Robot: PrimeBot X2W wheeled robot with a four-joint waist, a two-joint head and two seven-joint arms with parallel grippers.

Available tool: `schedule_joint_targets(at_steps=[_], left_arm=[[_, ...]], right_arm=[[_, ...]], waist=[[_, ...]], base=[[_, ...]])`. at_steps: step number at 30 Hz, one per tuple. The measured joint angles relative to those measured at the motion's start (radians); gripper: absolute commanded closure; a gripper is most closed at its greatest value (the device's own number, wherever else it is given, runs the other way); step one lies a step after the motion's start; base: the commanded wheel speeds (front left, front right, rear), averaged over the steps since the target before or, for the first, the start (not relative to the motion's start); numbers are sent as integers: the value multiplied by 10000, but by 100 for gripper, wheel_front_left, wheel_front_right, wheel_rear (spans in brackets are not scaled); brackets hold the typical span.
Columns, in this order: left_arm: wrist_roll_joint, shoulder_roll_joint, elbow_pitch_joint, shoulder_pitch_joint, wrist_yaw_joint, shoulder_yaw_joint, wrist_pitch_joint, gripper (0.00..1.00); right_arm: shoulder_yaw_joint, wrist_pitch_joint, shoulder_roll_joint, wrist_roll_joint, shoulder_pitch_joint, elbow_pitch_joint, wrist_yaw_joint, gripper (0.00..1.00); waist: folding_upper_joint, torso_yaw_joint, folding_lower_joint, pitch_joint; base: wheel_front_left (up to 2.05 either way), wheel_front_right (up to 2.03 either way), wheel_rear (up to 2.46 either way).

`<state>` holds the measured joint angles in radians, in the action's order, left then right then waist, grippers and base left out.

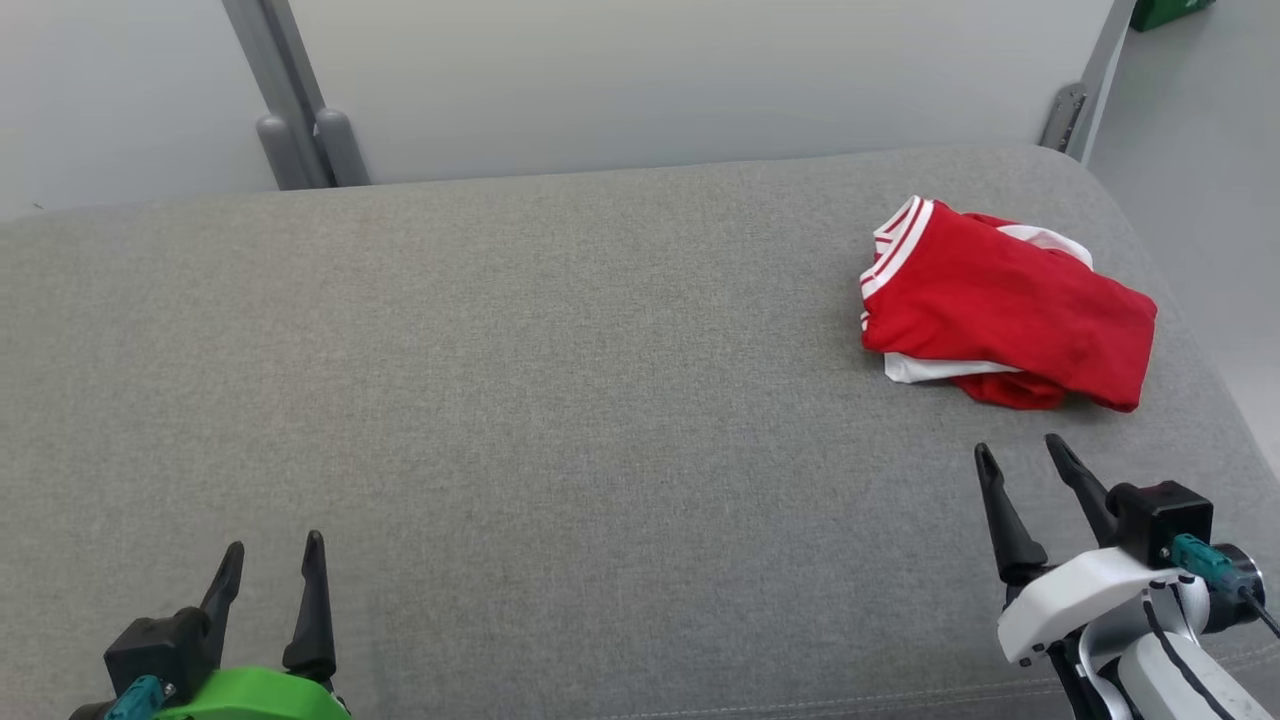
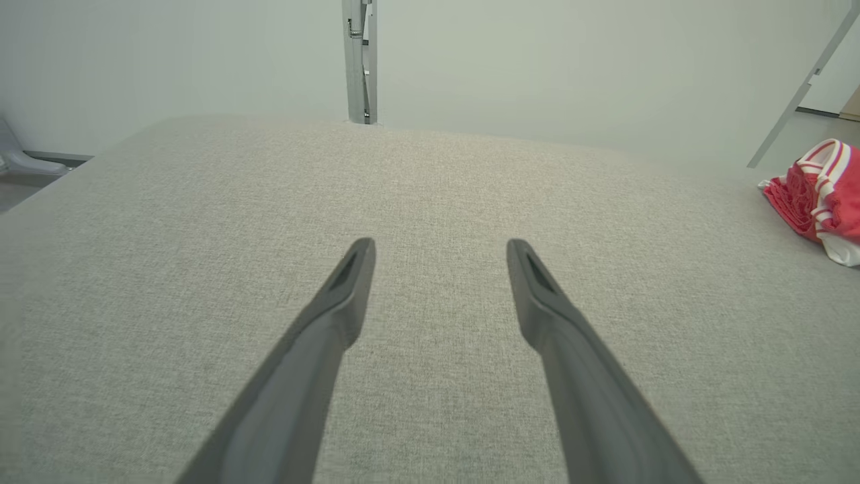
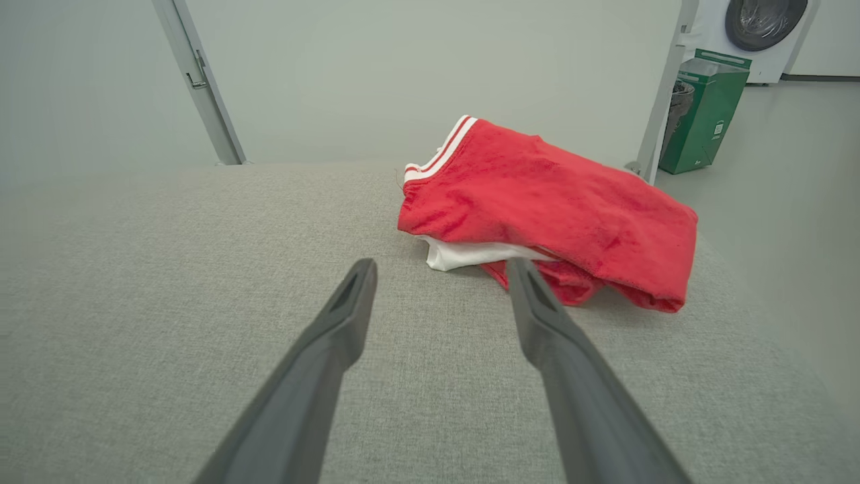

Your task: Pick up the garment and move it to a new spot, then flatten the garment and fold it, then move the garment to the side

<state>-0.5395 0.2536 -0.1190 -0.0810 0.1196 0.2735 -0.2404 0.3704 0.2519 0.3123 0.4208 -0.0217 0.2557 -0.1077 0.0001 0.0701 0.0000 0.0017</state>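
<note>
The garment (image 1: 1005, 305), a red shirt with white parts and red-and-white striped trim, lies folded in a compact stack at the far right of the grey cushioned surface (image 1: 560, 400). My right gripper (image 1: 1022, 451) stands open just in front of it, fingers apart and empty. From the right wrist the garment (image 3: 557, 208) sits just beyond the right gripper (image 3: 440, 263), close to the right-hand finger's tip. My left gripper (image 1: 272, 548) is open at the lower left, far from the shirt. In the left wrist view the left gripper (image 2: 440, 243) points over bare fabric, with the garment (image 2: 823, 195) at the right edge.
A pale wall with grey metal posts (image 1: 300, 130) runs behind the surface. Past the surface's right edge is floor (image 1: 1210, 200), with a green box (image 3: 702, 111) and a white washing machine (image 3: 752, 30) farther off.
</note>
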Motion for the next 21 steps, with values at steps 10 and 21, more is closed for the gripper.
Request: schedule_joint_targets(at_steps=[10,21], left_arm=[[313,-163,27,-118,38,-180,-75,0],[295,-545,-481,-277,-19,-44,23,100]], right_arm=[[-330,0,-157,-418,244,-508,-84,0],[-322,-65,-604,-201,809,-56,-10,100]], waist=[[0,129,0,-153],[0,110,0,-157]], base=[[0,0,0],[0,0,0]])
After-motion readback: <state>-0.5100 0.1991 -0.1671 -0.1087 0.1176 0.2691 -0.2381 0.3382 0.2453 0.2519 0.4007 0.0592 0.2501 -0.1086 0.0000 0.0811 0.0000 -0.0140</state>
